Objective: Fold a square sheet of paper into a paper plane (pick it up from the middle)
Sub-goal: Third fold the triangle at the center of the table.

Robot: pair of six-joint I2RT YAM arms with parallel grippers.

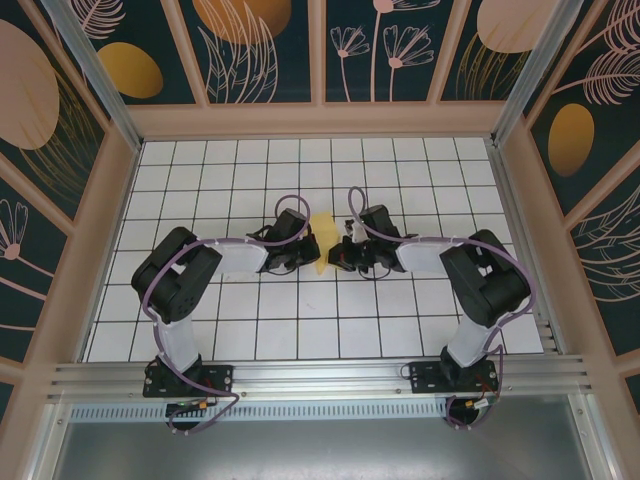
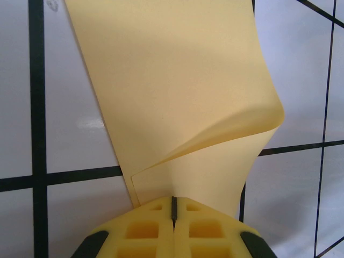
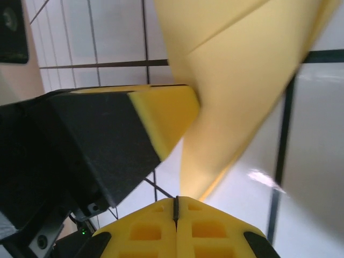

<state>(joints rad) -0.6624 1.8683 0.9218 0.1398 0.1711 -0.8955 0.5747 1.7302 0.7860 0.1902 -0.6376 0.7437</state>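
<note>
White tiled table [image 1: 400, 310] with a black grid, boxed in by dark panel walls with orange oval prints [image 1: 131, 70] and pale plant drawings. You've got two arms, two grippers and one piece of paper.

Left side of the top view: the left arm [image 1: 180, 275] bends in from the lower left, and the left gripper [image 1: 303, 256] sits just left of centre. On the left wrist view its two yellow fingertips [image 2: 145, 228] are pressed together with no gap at the seam. The bottom edge of the folded yellow paper [image 2: 177, 97] runs right into that seam, so it reads as pinched. From there the paper goes up the frame. A top layer curls over to the right, and a second layer's edge shows beneath it near the fingers.

Centre of the top view: the one paper is a narrow yellow shape between the two grippers, over the middle tiles.

Right side: the right gripper [image 1: 343, 256] sits just right of the paper, with the right arm [image 1: 485, 280] bending in from the lower right. On the right wrist view its fingertips [image 3: 207, 228] are also fully closed. A corner of the paper comes down to the seam, so it looks clamped there too. In the left half of that frame you can see one yellow pad [image 3: 164, 115] of the left gripper, on its black body, touching the paper's left edge.
</note>
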